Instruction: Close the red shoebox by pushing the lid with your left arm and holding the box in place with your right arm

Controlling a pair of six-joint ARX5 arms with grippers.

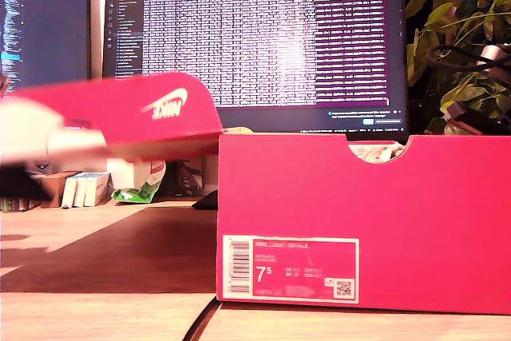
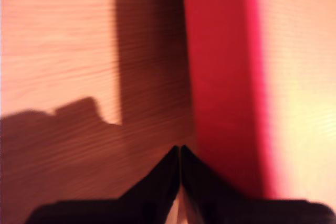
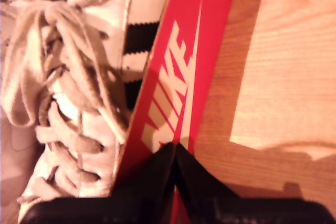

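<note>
Matte red cardboard shoebox [image 1: 383, 221], perhaps laces.

- You get warm, orange-tinted wrist views, both soft with blur.
- Beside the red shoebox [image 1: 363, 221], a dark shadow [image 1: 120, 249] covers the table [image 1: 96, 317].
- The lid [image 1: 120, 113] is smeared.

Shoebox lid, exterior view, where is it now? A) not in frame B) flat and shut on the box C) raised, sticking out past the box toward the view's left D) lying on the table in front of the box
C: the lid is lifted, reaching out from the top edge of the shoebox toward the exterior view's left, and the box is open, with a laced shoe showing inside.
</note>
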